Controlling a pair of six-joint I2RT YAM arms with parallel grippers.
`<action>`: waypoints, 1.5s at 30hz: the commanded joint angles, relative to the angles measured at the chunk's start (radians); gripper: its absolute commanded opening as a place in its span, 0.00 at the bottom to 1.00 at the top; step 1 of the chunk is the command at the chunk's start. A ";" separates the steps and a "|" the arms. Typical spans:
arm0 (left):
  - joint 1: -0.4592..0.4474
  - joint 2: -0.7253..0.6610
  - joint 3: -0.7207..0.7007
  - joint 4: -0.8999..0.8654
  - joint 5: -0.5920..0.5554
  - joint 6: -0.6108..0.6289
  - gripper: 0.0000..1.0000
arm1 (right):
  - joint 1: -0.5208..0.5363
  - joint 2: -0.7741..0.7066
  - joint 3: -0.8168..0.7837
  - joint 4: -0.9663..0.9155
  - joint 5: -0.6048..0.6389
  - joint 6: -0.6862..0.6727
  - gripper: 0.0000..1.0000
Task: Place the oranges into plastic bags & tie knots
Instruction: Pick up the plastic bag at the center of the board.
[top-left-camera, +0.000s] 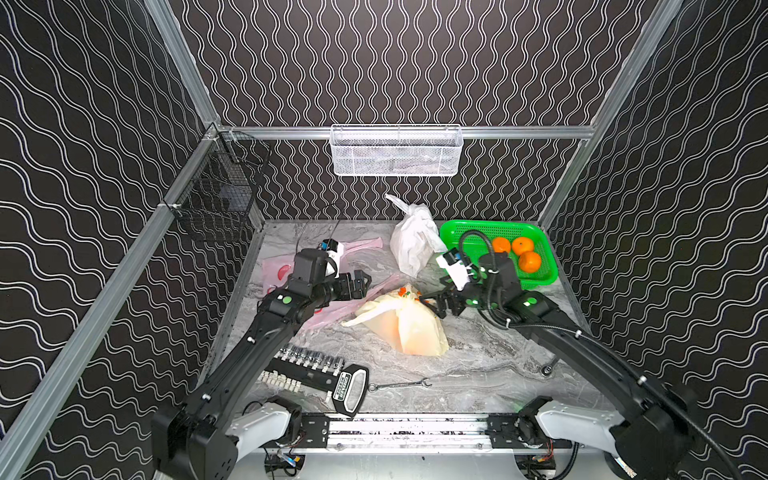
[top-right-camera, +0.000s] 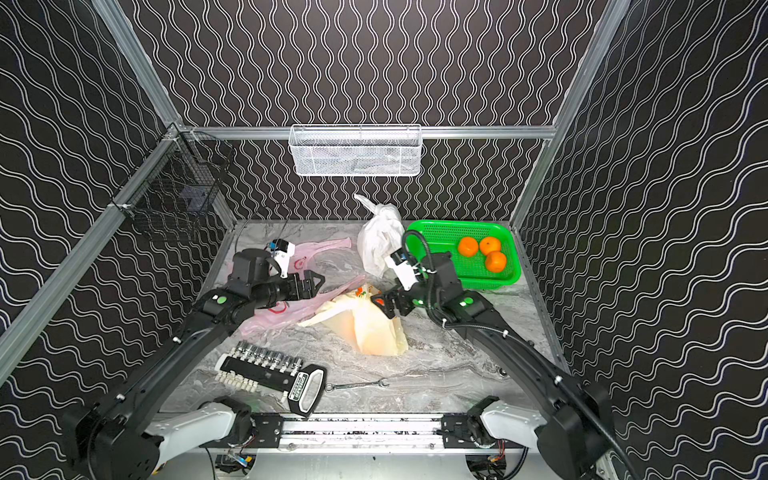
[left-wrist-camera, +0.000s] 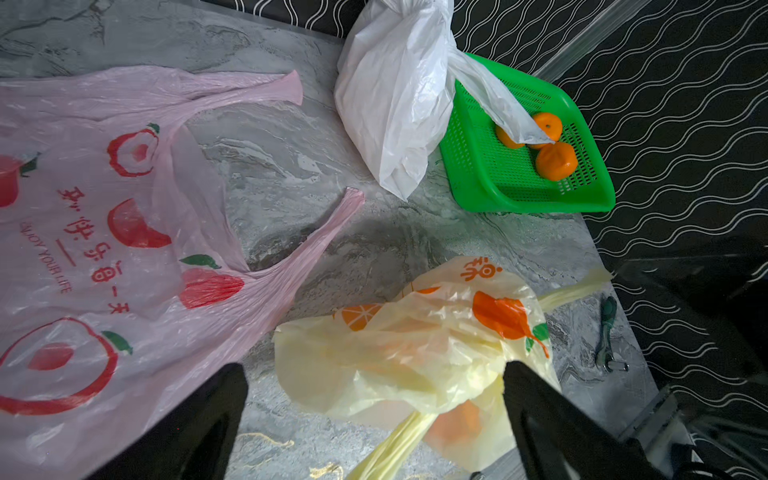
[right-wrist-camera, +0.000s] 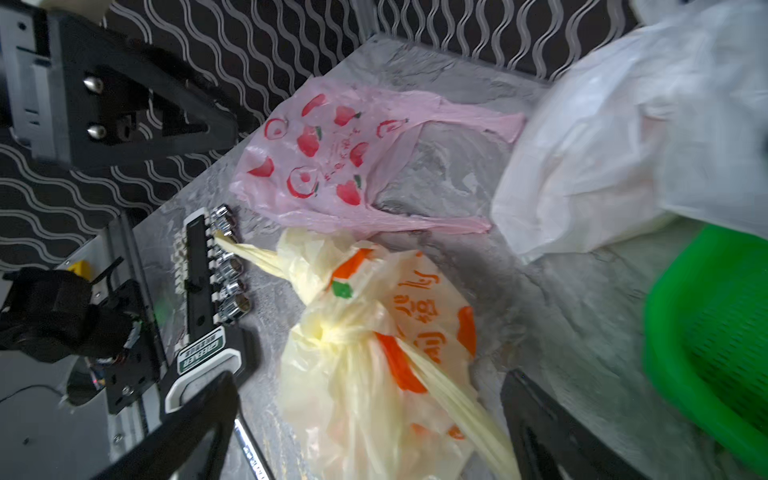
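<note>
the yellow bag (top-left-camera: 405, 328) lies in the middle of the table (top-left-camera: 478, 361), between the two grippers in both top views. the left gripper (top-left-camera: 365, 284) hangs just to its left, above the pink bag (top-left-camera: 276, 270). the right gripper (top-left-camera: 430, 305) hangs at the bag's right edge, by the printed top; i cannot tell whether a fingertip touches the plastic. in the right wrist view the bag's knot (right-wrist-camera: 328, 332) shows between that gripper's fingers (right-wrist-camera: 199, 419). it is a bunched neck with two tails sticking out, one toward the socket set (right-wrist-camera: 197, 270). oranges (left-wrist-camera: 455, 422) show faintly through the yellow plastic in the left wrist view.

both grippers stand wide open and hold nothing.

the white bag (top-left-camera: 413, 245) stands at the back, knotted at its top, touching the left rim of the basket (top-left-camera: 457, 226). three more oranges (top-left-camera: 522, 246) lie loose in the basket, close together toward its right side. the pink bag lies flat with its handles loose and untied.

the left arm (top-left-camera: 249, 345) reaches forward from the near left corner, its wrist turned so the gripper points right, toward the yellow bag. the right arm (top-left-camera: 582, 345) reaches forward from the near right corner and bends beside the basket, so its gripper points left and slightly down at the same bag.
</note>
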 joint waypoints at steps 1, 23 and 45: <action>0.007 -0.019 -0.019 -0.009 -0.058 0.040 0.99 | 0.054 0.069 0.057 -0.018 0.089 -0.073 1.00; 0.158 -0.012 -0.172 0.016 -0.033 0.008 0.86 | 0.127 0.393 0.231 -0.238 0.184 -0.145 0.44; 0.198 0.587 0.054 0.207 -0.116 0.013 0.64 | 0.117 -0.095 0.011 -0.056 0.578 0.361 0.00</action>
